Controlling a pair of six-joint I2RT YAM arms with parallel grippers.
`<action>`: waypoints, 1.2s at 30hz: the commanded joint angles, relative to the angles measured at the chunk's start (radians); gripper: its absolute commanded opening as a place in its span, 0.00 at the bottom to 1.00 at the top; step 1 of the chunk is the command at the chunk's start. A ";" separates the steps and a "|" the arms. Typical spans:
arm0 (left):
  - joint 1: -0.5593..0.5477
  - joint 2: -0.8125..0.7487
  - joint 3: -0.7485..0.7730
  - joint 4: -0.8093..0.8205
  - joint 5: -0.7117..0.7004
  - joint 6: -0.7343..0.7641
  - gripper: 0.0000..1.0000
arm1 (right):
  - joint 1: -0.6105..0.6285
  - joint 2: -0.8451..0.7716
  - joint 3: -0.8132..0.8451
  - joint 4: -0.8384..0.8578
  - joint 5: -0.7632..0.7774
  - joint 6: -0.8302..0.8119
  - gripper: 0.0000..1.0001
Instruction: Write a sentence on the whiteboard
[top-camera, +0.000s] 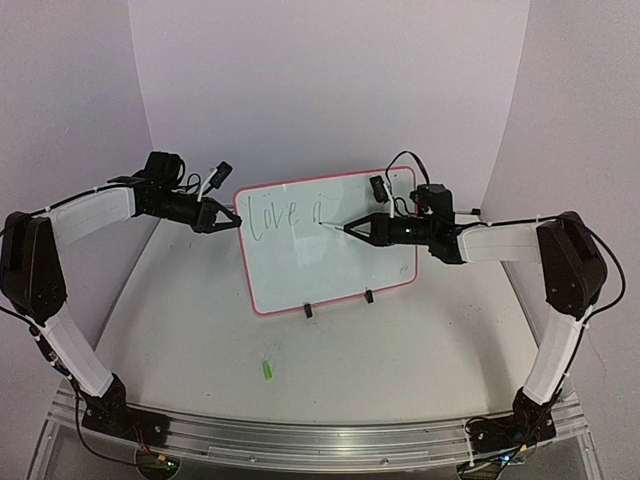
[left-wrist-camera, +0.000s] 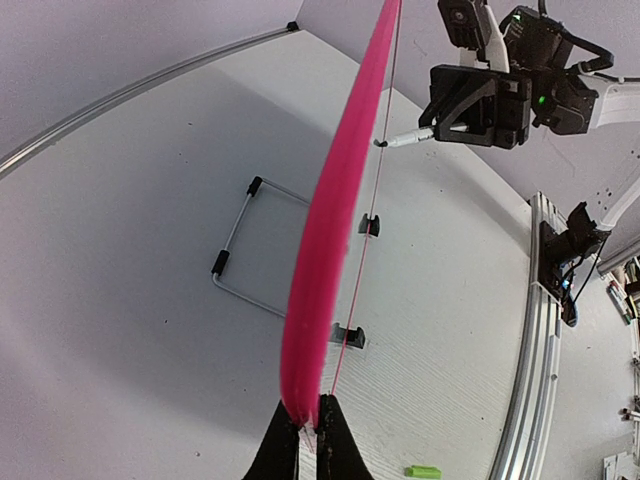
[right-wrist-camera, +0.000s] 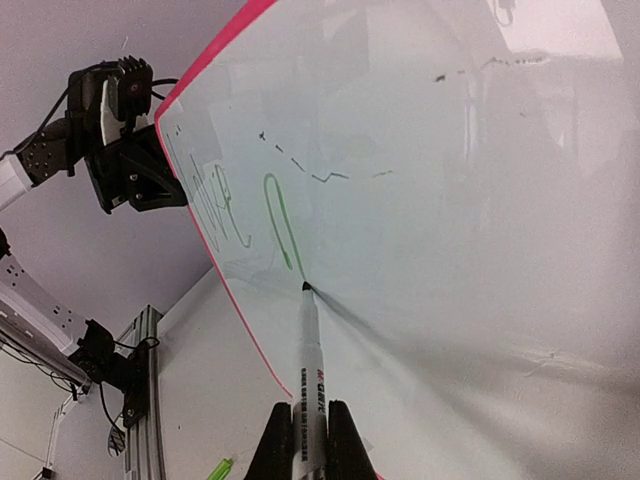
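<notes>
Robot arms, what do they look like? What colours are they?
Both arms look the same: the left arm and right arm have white covered links between chunky black joints. The left gripper and right gripper are black with two pointed fingers. Thin black cables loop over the wrists.

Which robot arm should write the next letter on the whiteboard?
The right one. The right gripper holds the marker pen, its tip on the whiteboard beside the unfinished sentence. The left gripper is pinching the whiteboard's edge, likely steadying it.
</notes>
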 joint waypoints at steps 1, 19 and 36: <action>-0.007 0.010 0.016 -0.044 -0.024 0.022 0.00 | -0.012 0.013 -0.005 -0.003 0.065 -0.010 0.00; -0.006 0.002 0.016 -0.044 -0.022 0.023 0.00 | -0.014 -0.051 0.039 0.108 0.107 0.052 0.00; -0.006 -0.003 0.016 -0.044 -0.021 0.023 0.00 | -0.032 -0.079 -0.002 0.137 0.164 0.069 0.00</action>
